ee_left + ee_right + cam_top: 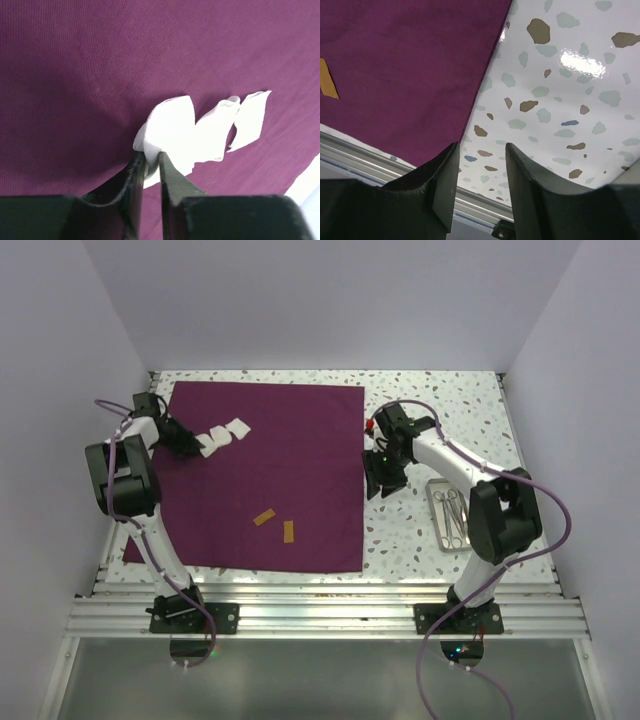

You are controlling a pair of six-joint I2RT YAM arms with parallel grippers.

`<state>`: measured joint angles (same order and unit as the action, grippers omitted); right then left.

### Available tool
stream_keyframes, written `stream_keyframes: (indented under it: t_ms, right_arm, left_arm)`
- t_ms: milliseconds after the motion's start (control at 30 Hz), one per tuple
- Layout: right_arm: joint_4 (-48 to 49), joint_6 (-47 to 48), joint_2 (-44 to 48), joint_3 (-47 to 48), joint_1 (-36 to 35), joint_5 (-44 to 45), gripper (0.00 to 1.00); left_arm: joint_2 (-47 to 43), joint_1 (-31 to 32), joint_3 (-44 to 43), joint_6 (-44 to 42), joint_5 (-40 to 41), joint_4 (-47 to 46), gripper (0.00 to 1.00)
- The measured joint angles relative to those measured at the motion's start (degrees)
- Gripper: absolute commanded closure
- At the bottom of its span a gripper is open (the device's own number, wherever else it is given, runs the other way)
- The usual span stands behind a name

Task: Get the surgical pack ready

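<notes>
The surgical pack's plum-purple cloth (270, 480) lies spread flat as a large square on the speckled table; it also fills the left wrist view (90, 70) and the left part of the right wrist view (405, 65). Three white gauze squares (225, 434) lie in a row near its far left corner. My left gripper (190, 445) (151, 156) is shut on the nearest gauze square (170, 125), its edge pinched and lifted between the fingertips. My right gripper (385, 480) (480, 147) hangs open and empty just off the cloth's right edge.
Two tan strips (265, 517) (289, 531) lie on the cloth's near half; one strip (327, 82) shows at the right wrist view's left edge. A small silver tray (437, 520) with metal instruments sits at the right. White walls enclose the table, and a metal rail (320, 590) runs along its front.
</notes>
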<state>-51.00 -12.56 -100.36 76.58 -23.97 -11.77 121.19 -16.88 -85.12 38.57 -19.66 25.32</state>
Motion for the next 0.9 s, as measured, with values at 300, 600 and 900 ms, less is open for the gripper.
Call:
stream_keyframes:
  t_ms: [300,600,900]
  right_arm:
    - [0.2,0.1,-0.7,0.5,0.0,0.0,0.54]
    - [0.0,0.2,-1.0,2.9,0.0,-1.8,0.52]
    - [3.2,-2.3,-1.9,5.2,-0.3,-13.4,0.36]
  left_arm:
    - [0.0,0.2,0.0,-0.1,0.4,0.0,1.0]
    - [-3.0,0.4,0.7,-0.4,0.4,1.6,1.0]
    - [-24.6,6.5,10.0,-2.4,-1.7,2.8,1.0]
